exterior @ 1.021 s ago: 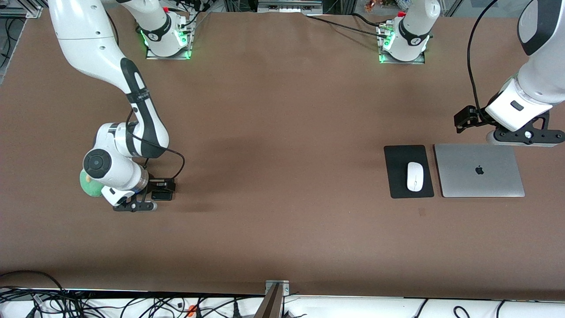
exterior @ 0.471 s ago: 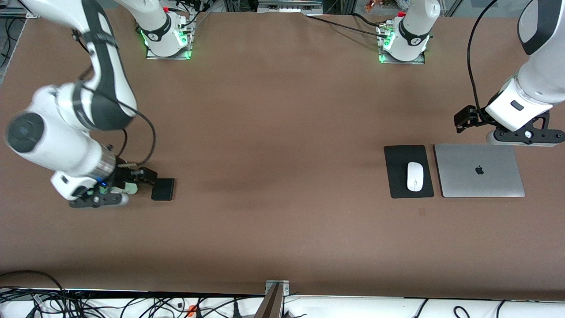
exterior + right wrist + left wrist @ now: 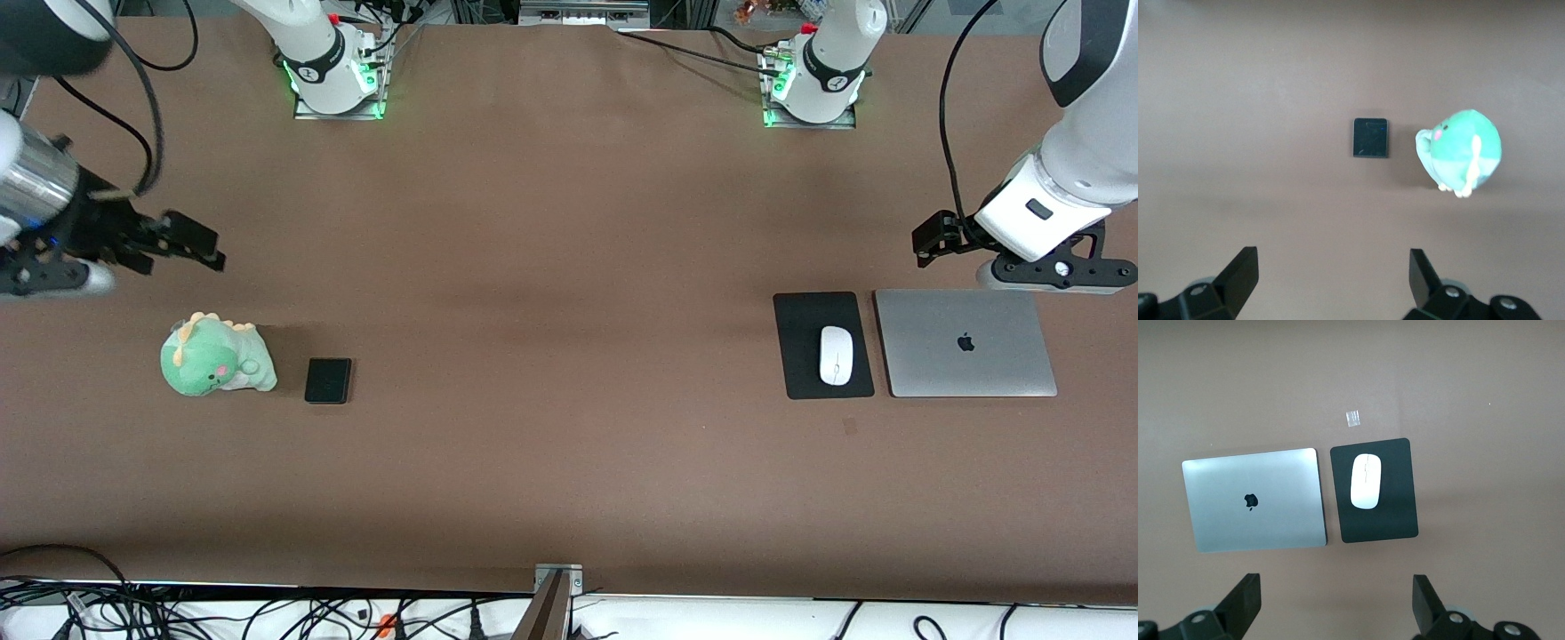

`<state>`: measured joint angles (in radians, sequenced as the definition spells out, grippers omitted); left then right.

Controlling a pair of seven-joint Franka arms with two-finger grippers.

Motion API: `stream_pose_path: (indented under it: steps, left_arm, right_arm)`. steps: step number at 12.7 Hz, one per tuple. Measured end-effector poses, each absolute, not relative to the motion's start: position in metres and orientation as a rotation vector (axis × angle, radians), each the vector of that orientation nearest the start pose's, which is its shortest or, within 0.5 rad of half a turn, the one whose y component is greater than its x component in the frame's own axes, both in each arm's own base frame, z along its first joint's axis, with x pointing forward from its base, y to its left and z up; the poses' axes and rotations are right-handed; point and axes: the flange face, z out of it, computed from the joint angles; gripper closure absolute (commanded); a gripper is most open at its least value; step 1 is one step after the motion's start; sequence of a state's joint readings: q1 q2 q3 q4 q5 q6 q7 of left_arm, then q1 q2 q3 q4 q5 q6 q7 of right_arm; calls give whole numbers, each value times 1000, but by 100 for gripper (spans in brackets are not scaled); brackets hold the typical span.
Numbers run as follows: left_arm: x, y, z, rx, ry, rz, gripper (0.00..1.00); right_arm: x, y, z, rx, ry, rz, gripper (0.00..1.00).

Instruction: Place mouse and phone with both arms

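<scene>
The right gripper (image 3: 53,258) hangs above bare table at the right arm's end, farther from the front camera than the green dinosaur plush (image 3: 216,357). Its jaws stand wide apart and hold nothing, which the right wrist view confirms: the two fingers (image 3: 1238,275) frame open table. Judging by that height and emptiness, this arm has nothing in hand at this end.

The plush lies on the table, and just beside it — on its side toward the left arm's end — the phone (image 3: 328,380) lies flat, face up, apart from the toy but close. In the right wrist view the phone (image 3: 1371,137) and plush (image 3: 1463,150) show side by side with a narrow gap. Lying squarely next to the toy, the phone looks set down, not mid-transfer.

Well apart from the plush, toward the left arm's end, a black mouse pad (image 3: 822,345) lies flat with the white mouse (image 3: 836,355) resting near its middle — its proper spot, I judge. Just beside the pad lies a closed silver laptop (image 3: 965,342), the two edges nearly touching.

The left gripper (image 3: 1049,271) hovers over the table just at the laptop's edge farther from the front camera. Its jaws are spread and empty; the left wrist view shows both fingers (image 3: 1241,603) apart, with laptop, pad and mouse (image 3: 1365,481) between them. Both task things appear placed.
</scene>
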<state>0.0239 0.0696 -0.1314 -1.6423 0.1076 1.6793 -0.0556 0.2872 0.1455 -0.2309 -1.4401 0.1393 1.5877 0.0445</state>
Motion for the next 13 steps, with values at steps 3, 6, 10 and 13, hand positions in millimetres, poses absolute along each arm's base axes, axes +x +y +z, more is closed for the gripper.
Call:
stream_pose_path:
  steps: [3,6,10,13]
  left_arm:
    - [579,-50,562,-3040,95,33,0]
    - [579,-50,563,-3040,95,33,0]
    - [578,-50,562,-3040,95,41,0]
    - [577,-50,562,-3039,96,50,0]
  right_arm:
    - [593,56,607,-3040,-43,17,0]
    - [595,55,599,-3063,-56,40,0]
    - [590,59,584,-3073,-70,133,0]
    - [589,59,578,-3074,-69,152,0]
